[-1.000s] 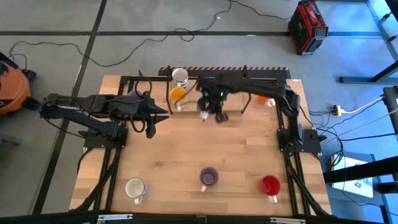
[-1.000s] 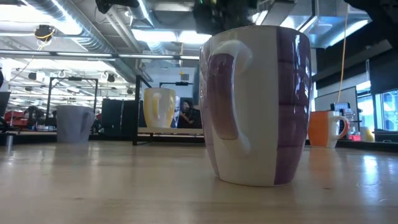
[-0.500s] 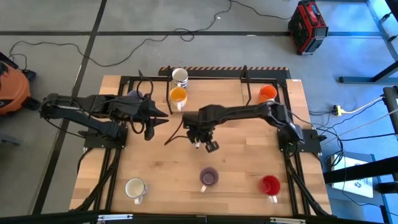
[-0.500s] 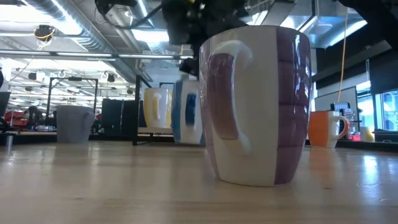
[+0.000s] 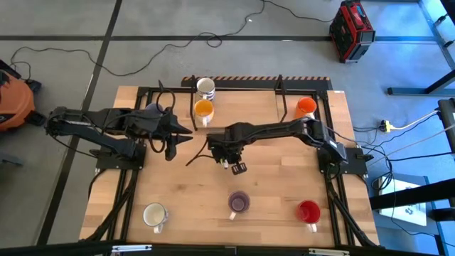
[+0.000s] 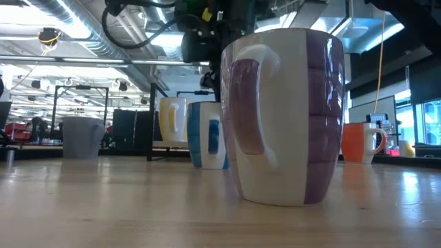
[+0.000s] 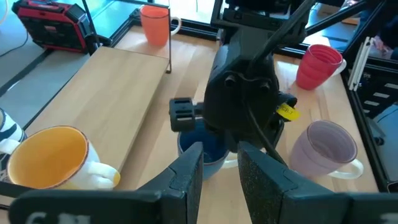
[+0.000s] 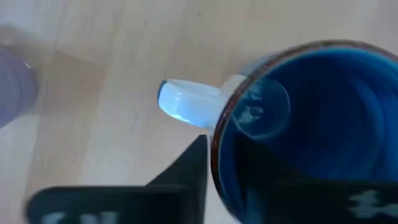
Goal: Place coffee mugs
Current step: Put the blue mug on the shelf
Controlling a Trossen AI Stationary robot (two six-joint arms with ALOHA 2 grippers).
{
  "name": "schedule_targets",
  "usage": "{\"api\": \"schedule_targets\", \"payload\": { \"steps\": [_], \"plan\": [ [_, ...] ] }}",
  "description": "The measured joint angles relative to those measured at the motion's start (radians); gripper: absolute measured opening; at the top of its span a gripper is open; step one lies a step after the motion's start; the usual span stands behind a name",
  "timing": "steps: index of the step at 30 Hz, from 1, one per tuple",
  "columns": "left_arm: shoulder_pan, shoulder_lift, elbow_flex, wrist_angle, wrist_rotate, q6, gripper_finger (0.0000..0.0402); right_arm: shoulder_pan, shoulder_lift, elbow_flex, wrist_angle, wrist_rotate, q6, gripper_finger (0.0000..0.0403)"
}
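Right gripper (image 5: 226,153) is reached out over the middle of the table (image 5: 284,178), fingers opening on the rim of the blue mug (image 6: 208,143); the right wrist view looks straight down into the blue interior, one dark finger against the wall by the white-and-blue handle. In the low view the blue mug's base appears to meet the wood, upright, so I judge the set-down is at or near completion and release has begun. A rim grip suits this: the mug hangs plumb and lands flat. Left gripper (image 7: 217,171) waits at the left side of the table, fingers a little apart and holding nothing, pointed toward the right arm. Around the work: the purple mug (image 5: 238,202) stands at the near edge, directly in front of the low camera, near the blue one, so the fingers should lift straight up when leaving. White mug (image 5: 154,214) and red mug (image 5: 308,211) flank it along the same edge, suggesting a row is being built. At the far edge sit the yellow-orange mug (image 5: 203,108), a cream mug (image 5: 205,87), and the orange mug (image 5: 306,107); a grey-lavender mug (image 6: 83,136) stands behind the left arm.
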Motion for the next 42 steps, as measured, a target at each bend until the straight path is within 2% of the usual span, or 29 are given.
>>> {"api": "schedule_targets", "payload": {
  "steps": [5,9,14,16,21,28,31,34,40,42],
  "plan": [
    [0.0,0.004,0.0,0.001,-0.005,0.0,0.0095,-0.001,-0.062,0.089,-0.08,-0.03,0.076,0.0136],
    [0.017,0.031,0.0,0.013,-0.006,0.0,0.0095,0.021,-0.144,0.139,-0.2,-0.103,0.156,0.0162],
    [0.066,0.138,0.0,0.082,0.108,0.001,0.0095,0.102,-0.324,0.09,-0.23,-0.009,0.233,0.0164],
    [0.085,0.181,0.0,0.119,0.154,0.021,0.0095,0.141,-0.399,0.028,-0.186,0.051,0.269,0.016],
    [0.159,0.291,0.008,0.235,0.189,0.028,0.0095,0.238,-0.599,-0.205,-0.047,0.165,0.372,0.0155],
    [0.232,0.512,0.17,0.172,0.299,0.033,0.0145,0.363,-0.886,-0.631,0.157,0.275,0.556,0.0154],
    [0.239,0.614,0.287,0.059,0.299,0.039,0.0172,0.404,-0.985,-0.766,0.209,0.302,0.631,0.0154],
    [0.242,0.711,0.409,-0.075,0.273,0.109,0.0184,0.434,-1.057,-0.855,0.233,0.331,0.684,0.0154],
    [0.246,0.874,0.59,-0.303,0.237,0.219,0.0183,0.452,-1.132,-0.934,0.235,0.351,0.737,0.0154],
    [0.253,0.913,0.622,-0.323,0.235,0.227,0.0183,0.452,-1.144,-0.949,0.233,0.352,0.742,0.0154]
  ]
}}
